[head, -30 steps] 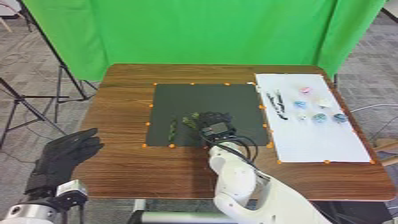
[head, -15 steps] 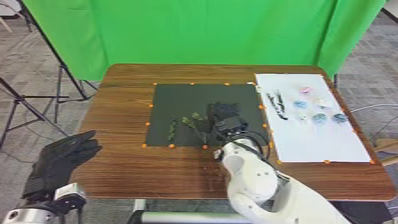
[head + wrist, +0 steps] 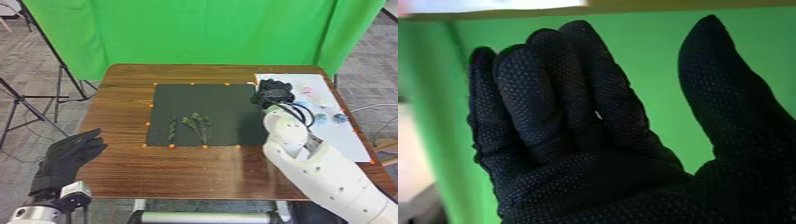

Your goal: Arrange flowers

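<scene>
Left hand [image 3: 67,156]: fingers loosely extended, holding nothing.
Narrow green sprig [image 3: 172,131]: on the dark mat [image 3: 235,107], between the hands; probably light and springy, best pinched mid-stem.
Branching sprig [image 3: 197,121]: nearer the right hand; leafy tips look fragile, so grip the bare lower stalk.
Right hand [image 3: 274,92]: open and empty, thumb spread wide.
Pink flower [image 3: 307,92], blue flower [image 3: 340,118]: right of that hand, on white paper [image 3: 351,140]; likely feather-light, easily crushed; pinch gently low down.
</scene>
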Robot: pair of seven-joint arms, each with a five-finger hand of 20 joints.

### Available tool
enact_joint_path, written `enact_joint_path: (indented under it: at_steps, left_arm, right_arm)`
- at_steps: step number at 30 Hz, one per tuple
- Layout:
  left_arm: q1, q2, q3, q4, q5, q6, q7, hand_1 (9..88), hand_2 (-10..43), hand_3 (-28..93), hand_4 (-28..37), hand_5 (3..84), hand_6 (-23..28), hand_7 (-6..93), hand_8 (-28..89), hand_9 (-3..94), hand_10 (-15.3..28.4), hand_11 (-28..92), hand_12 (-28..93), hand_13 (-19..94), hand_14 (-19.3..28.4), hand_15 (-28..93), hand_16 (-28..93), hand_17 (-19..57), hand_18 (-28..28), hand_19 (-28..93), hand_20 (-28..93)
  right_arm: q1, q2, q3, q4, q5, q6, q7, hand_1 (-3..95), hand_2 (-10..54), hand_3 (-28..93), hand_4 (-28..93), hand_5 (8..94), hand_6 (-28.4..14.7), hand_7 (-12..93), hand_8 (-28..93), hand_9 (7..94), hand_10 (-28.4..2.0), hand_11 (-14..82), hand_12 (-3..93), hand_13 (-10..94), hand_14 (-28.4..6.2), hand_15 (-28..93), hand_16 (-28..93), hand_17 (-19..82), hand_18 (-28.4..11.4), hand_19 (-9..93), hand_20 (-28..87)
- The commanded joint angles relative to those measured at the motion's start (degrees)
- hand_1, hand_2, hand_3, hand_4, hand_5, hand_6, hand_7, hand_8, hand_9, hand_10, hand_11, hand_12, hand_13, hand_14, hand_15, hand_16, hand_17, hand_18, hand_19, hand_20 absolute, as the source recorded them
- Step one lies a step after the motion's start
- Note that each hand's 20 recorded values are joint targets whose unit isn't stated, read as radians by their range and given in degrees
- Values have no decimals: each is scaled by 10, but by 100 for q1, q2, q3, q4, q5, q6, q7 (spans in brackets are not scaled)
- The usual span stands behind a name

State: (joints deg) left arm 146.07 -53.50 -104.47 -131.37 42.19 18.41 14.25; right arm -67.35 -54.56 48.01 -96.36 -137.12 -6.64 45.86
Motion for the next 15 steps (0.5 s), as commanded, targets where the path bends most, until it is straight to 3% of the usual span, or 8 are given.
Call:
enact_joint_path:
  at_steps: [1, 15]
  left_arm:
    - [1, 17, 53, 35, -40, 11, 49, 302, 65, 797, -101, 507, 161, 148, -83, 424, 230, 413, 104, 307, 284, 627, -125, -69, 227, 620, 166]
    - [-99, 0, 93, 89, -33, -52, 48, 303, 64, 797, -101, 507, 160, 149, -83, 422, 230, 413, 105, 306, 284, 627, -125, -68, 227, 620, 166]
  right_arm:
    - [-236, 176, 228, 178, -133, -105, 357, 264, -10, 789, -226, 667, -153, 144, -86, 534, -275, 534, 230, 482, -242, 790, 203, 231, -284, 805, 117]
    - [-487, 113, 385, 450, -123, -283, 438, 265, -17, 785, -230, 675, -152, 146, -85, 538, -275, 535, 227, 486, -242, 794, 194, 230, -284, 801, 131]
